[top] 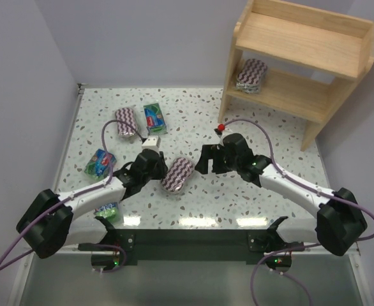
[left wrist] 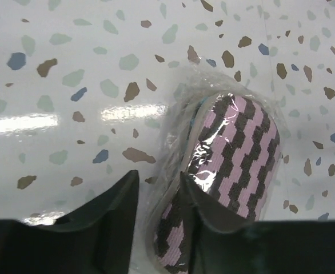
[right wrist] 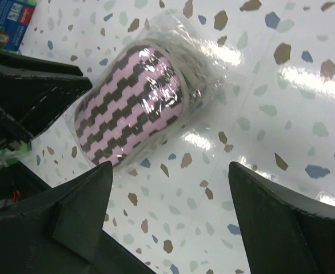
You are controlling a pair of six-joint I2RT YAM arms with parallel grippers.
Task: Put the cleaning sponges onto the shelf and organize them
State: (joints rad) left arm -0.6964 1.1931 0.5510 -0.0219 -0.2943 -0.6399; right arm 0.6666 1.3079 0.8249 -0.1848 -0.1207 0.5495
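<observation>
Speckled tabletop [left wrist: 70, 57] bears striped sponge [left wrist: 236, 154] touching left hand [left wrist: 158, 178].

Robot lab, test cell: L arm [top: 78, 197] + R arm [top: 295, 182] bolted at desk [top: 193, 102] edge, purple cables [top: 244, 120] exposed, plain pale walls [top: 142, 38] round speckled top, wood shelf [top: 302, 57] at corner.

Bright, even overhead light. White glare bars streak the glossy table [top: 193, 118] along its near edge, and shadows are faint. Both wrist views stay sharp, with glints on the wrapped sponge [left wrist: 236, 154].
</observation>
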